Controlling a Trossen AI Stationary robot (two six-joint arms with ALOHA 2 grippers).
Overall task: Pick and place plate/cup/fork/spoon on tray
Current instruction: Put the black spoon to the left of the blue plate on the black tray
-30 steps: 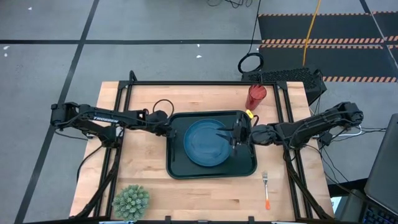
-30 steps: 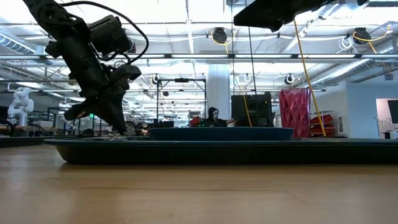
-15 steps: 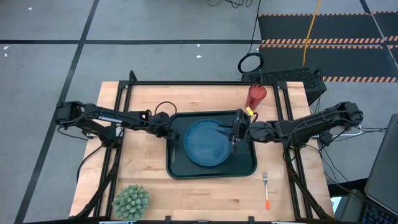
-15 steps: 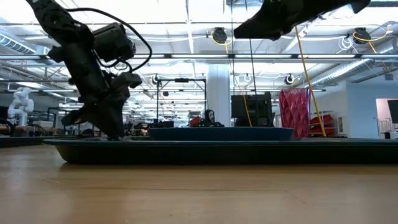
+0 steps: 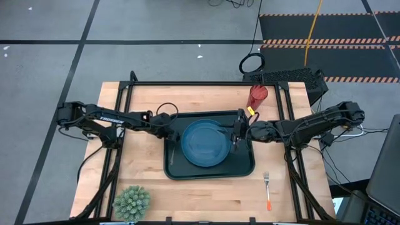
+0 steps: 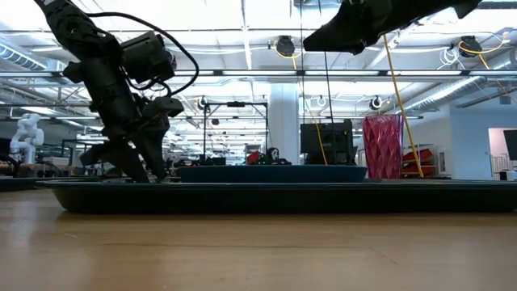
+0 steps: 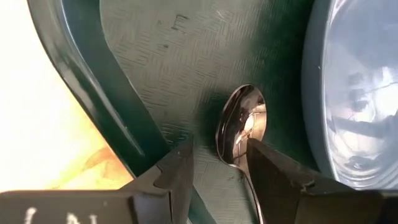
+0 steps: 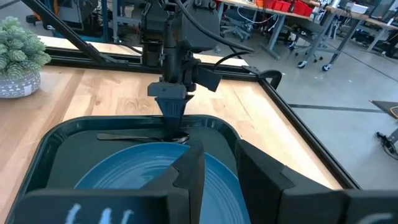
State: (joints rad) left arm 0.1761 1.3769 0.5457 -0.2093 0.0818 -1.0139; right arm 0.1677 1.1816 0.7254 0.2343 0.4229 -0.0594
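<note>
The dark tray (image 5: 209,176) lies mid-table with the blue plate (image 5: 205,142) resting flat in it. The spoon (image 7: 241,124) lies on the tray's floor (image 7: 161,74) between the plate and the tray's left wall, also visible in the right wrist view as the spoon (image 8: 143,137). My left gripper (image 5: 170,132) points down over it, open, with a finger on either side of the spoon's bowl. My right gripper (image 5: 236,136) hovers open above the plate's right edge, holding nothing. The red cup (image 5: 257,97) stands upright on the table at the back right. The fork (image 5: 267,190) lies on the table at the front right. My left gripper has one finger (image 7: 180,171) standing at the tray's left wall (image 7: 112,124), coming from above. I cannot tell whether it touches the wall. The spoon's handle runs close by the other finger (image 7: 273,174); contact there cannot be told either.
A small potted plant (image 5: 131,201) stands at the table's front left corner. A black frame (image 5: 187,84) runs along the table's far edge and sides. Bare wood shows in front of the tray and left of it.
My left gripper has opened and let go of the spoon, which now lies on the tray's floor beside the plate. The tray, with the plate in it, has slid a little toward the table's left edge.
</note>
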